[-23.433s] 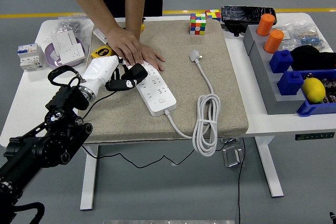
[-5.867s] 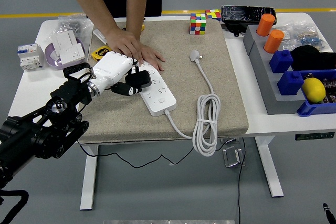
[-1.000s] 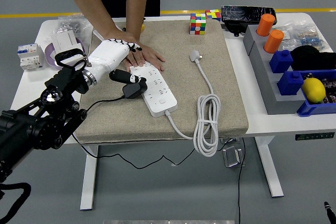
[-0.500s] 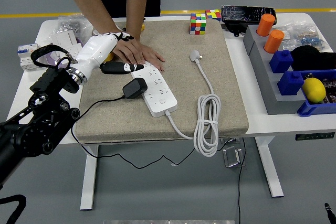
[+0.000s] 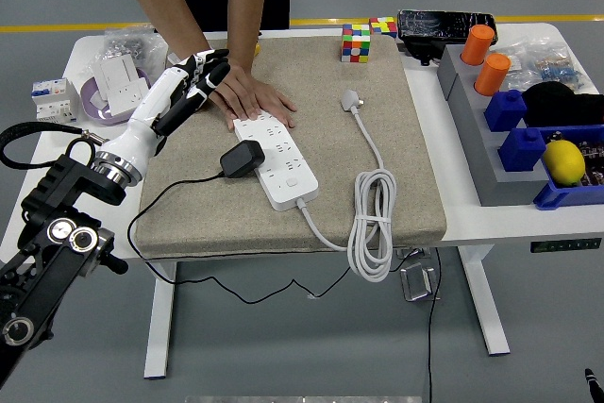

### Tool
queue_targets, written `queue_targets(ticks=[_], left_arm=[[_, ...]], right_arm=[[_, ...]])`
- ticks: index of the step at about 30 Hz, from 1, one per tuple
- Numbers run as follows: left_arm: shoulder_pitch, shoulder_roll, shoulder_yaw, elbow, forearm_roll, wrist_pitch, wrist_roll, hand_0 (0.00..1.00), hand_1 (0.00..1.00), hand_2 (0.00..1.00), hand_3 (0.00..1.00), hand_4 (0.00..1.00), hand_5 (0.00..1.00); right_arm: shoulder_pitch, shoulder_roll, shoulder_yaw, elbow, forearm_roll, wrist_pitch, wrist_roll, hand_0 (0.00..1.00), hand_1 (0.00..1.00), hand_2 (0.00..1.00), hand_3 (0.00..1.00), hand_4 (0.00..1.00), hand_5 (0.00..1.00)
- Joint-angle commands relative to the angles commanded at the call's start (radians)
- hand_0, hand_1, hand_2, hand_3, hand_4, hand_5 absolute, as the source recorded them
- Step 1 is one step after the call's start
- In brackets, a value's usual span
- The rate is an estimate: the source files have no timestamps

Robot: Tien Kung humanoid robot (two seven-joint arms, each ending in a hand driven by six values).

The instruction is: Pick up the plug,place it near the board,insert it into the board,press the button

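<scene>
The white power strip (image 5: 279, 163) lies slanted on the beige mat (image 5: 406, 139). The black plug (image 5: 243, 159) rests on the strip's left edge; its black cable trails left and down off the mat. Whether its pins are seated cannot be told. My left hand (image 5: 193, 80), white with black fingers, hovers up and to the left of the plug, fingers spread, holding nothing. A person's hand (image 5: 251, 97) lies flat on the mat at the strip's far end. My right arm is out of view.
The strip's white cord coils (image 5: 373, 224) at the mat's front right, its white plug (image 5: 351, 99) lying loose. Two colour cubes (image 5: 357, 42) sit at the back. A grey rack (image 5: 472, 153) with orange cylinders, blue blocks and a lemon (image 5: 563, 161) fills the right. A bowl (image 5: 106, 101) and breaker (image 5: 52, 101) stand left.
My left hand has let go of the black plug, opened its fingers and drawn back up and to the left. The plug stays at the strip's left edge.
</scene>
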Motion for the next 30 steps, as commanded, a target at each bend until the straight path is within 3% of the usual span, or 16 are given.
queue_targets(ticks=[5,7,23,30], left_arm=[[0.036,0.003,0.008,0.005,-0.204,-0.035,0.017,0.998,0.997,0.969,0.943,0.998,0.998],[0.045,0.008,0.014,0.027,-0.217,-0.048,0.023,0.998,0.997,0.969,0.943,0.998,0.998],[0.073,0.014,0.033,0.171,0.022,-0.058,0.014,0.998,0.998,0.981,0.950,0.998,0.998],[0.064,0.032,0.096,0.209,0.086,-0.054,0.014,0.998,0.998,0.979,0.950,0.998,0.998]], right_arm=[[0.001,0.000,0.007,0.000,-0.002,0.000,0.000,0.948,0.886,0.830,0.856,0.998,0.998],[0.003,0.000,0.009,0.000,-0.003,0.001,0.000,0.948,0.886,0.830,0.856,0.998,0.998],[0.001,0.000,0.018,-0.001,-0.004,0.003,-0.001,0.947,0.885,0.830,0.855,0.998,0.998],[0.002,0.001,0.019,-0.002,-0.005,0.003,-0.001,0.947,0.885,0.830,0.855,0.998,0.998]])
